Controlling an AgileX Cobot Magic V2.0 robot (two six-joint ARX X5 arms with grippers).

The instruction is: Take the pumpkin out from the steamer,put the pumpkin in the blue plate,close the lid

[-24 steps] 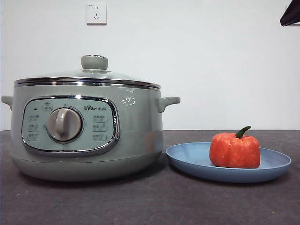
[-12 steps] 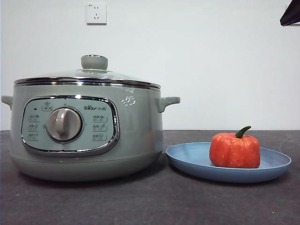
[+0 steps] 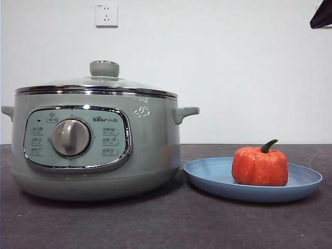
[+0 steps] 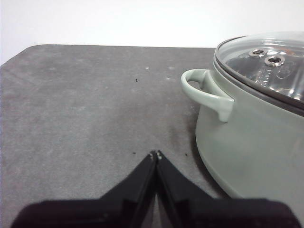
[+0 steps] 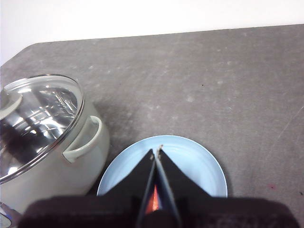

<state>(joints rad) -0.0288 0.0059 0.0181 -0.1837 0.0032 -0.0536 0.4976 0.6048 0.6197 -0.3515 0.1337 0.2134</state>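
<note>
The orange-red pumpkin (image 3: 260, 165) with its green stem sits on the blue plate (image 3: 207, 175), right of the steamer (image 3: 150, 150). The glass lid (image 3: 104, 69) with its green knob rests shut on the steamer. My right gripper (image 5: 157, 151) is shut and empty, high above the plate (image 5: 199, 161); a sliver of the pumpkin (image 5: 152, 203) shows between its jaws. It shows as a black tip at the front view's top right corner (image 3: 321, 15). My left gripper (image 4: 155, 154) is shut and empty, above the table beside the steamer's side handle (image 4: 205, 92).
The dark grey table (image 3: 166, 223) lies in front of a white wall with a power socket (image 3: 106, 15). The steamer with its lid also shows in the right wrist view (image 5: 42, 118).
</note>
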